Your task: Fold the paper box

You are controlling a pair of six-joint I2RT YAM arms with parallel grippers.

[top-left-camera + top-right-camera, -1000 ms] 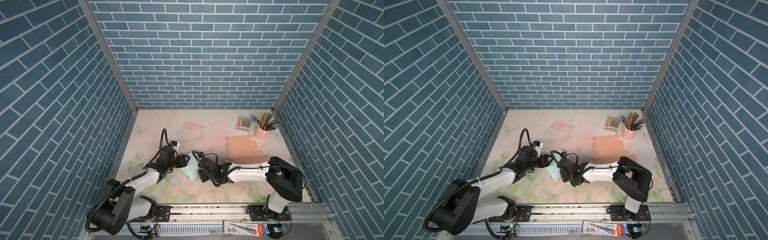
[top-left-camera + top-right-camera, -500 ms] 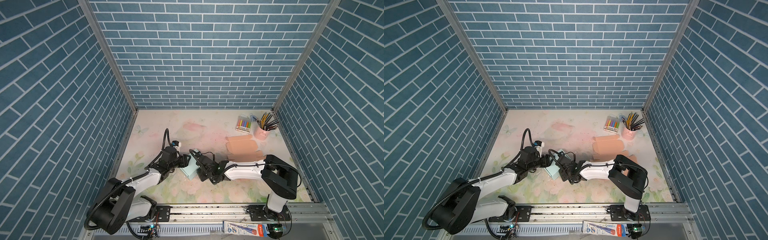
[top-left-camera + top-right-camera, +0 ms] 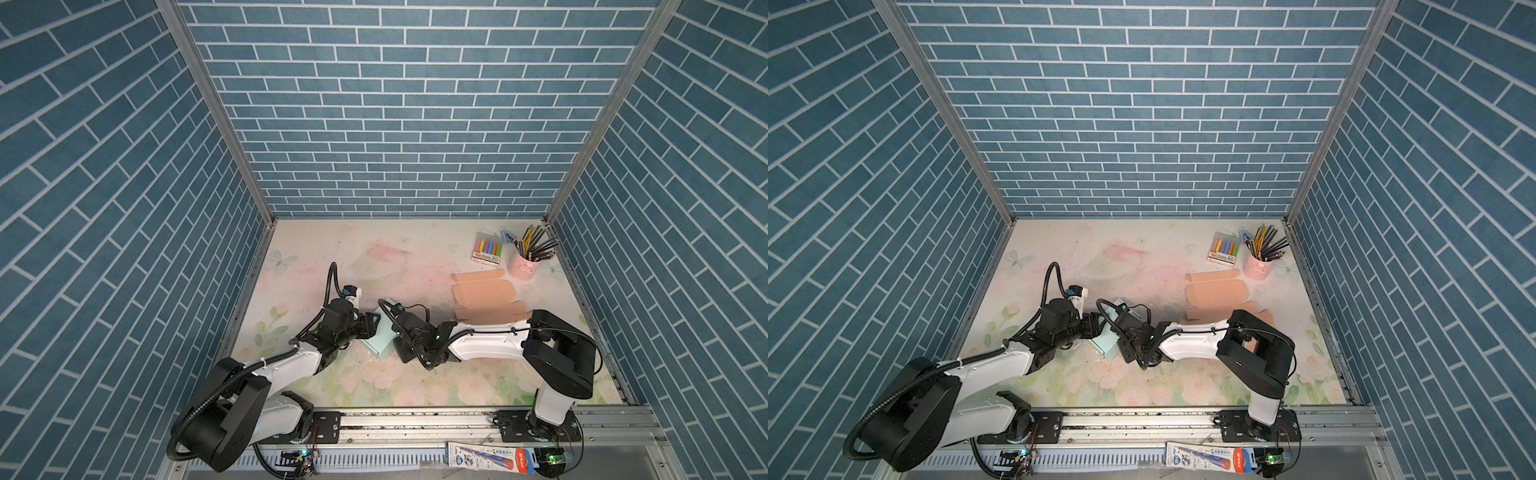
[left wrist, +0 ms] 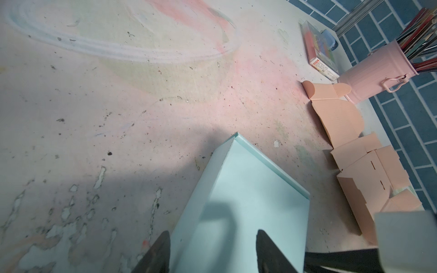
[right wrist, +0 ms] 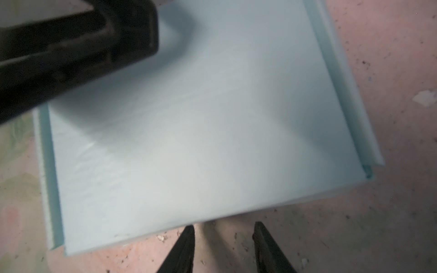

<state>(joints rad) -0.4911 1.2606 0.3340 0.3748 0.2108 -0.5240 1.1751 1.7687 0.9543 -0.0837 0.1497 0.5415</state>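
Right arm has reached further toward the left side; both hands now flank the paper box.
Pale blue paper box (image 3: pixel 380 348) lies flat on the worktop (image 3: pixel 374 257), left of centre and nearer the front edge. Left hand (image 4: pixel 212 253) is released, spread across one edge. Right hand (image 5: pixel 223 248) is released, just short of another edge. Best practice is probably to pin one side and slip a finger under the flap, so the sheet does not skid.

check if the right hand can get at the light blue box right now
Probably yes: the right hand is open, just short of the edge of the light blue box, with only bare table between. The left hand is at its far side.
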